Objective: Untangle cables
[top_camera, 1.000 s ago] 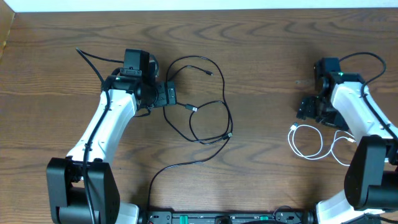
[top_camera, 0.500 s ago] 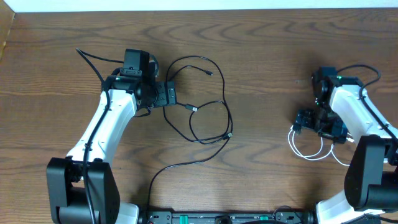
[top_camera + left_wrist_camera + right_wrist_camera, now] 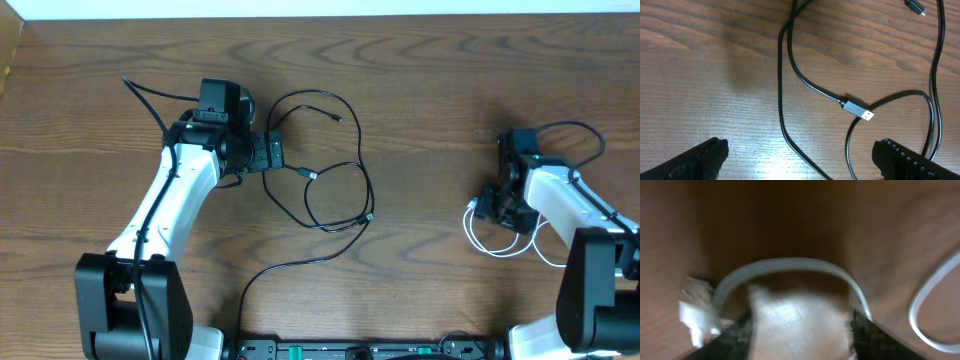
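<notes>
Black cables (image 3: 812, 86): lying mid-table in loose overlapping loops. Their exact number cannot be told. Three plug ends are counted from overhead, one of them a metal-tipped plug (image 3: 860, 111) lying inside the loops.
White cable (image 3: 492, 241): one, coiled in two small loops at the right side of the table, well apart from the black ones.
White plug (image 3: 692, 316): one, seen blurred at the left of the right wrist view, just beside the white loop.
Left gripper (image 3: 801, 152): one, set at the left edge of the black loops. Its fingers (image 3: 702, 156) are spread wide and nothing is grasped. Black cord is seen on the wood between them.
Right gripper (image 3: 497, 206): one, lowered onto the upper end of the white coil. An arc of white cord is seen crossing between its fingers (image 3: 737, 336). The view is blurred, so whether the cord is grasped cannot be told.
Arms: two, white, one on each side.
Table (image 3: 430, 90): one, dark wood grain.
</notes>
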Robot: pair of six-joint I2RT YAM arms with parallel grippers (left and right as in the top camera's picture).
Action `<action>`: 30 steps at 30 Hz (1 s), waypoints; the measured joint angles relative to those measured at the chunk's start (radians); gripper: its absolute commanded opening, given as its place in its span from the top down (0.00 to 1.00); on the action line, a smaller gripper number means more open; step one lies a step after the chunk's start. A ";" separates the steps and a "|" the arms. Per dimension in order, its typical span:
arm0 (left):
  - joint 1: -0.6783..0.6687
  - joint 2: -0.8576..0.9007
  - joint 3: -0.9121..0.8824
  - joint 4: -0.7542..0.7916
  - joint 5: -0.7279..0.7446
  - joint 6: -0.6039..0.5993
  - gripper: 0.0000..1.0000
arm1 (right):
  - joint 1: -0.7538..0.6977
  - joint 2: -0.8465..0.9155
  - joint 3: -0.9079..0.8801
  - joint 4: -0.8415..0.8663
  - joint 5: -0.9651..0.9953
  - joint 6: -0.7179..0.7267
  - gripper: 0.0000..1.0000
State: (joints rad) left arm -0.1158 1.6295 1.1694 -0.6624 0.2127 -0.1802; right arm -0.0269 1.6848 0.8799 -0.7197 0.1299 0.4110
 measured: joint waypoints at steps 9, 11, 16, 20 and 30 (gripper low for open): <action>0.000 0.000 0.000 0.000 0.000 0.000 0.02 | -0.001 0.004 -0.064 0.329 0.136 -0.011 0.99; 0.000 0.000 0.000 -0.001 0.000 0.000 0.02 | -0.019 0.017 -0.075 0.418 0.167 -0.026 0.99; 0.000 0.000 0.000 0.000 0.000 0.000 0.02 | -0.108 0.055 -0.080 0.552 0.174 -0.043 0.99; 0.000 0.000 0.000 0.000 0.000 0.000 0.02 | -0.201 0.095 -0.060 0.632 0.113 -0.049 0.98; 0.000 0.000 0.000 0.000 0.000 0.000 0.02 | -0.340 0.120 -0.027 0.676 -0.105 -0.030 0.16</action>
State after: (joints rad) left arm -0.1158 1.6295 1.1694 -0.6624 0.2127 -0.1802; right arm -0.3668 1.8046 0.8524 -0.0433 0.0246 0.3813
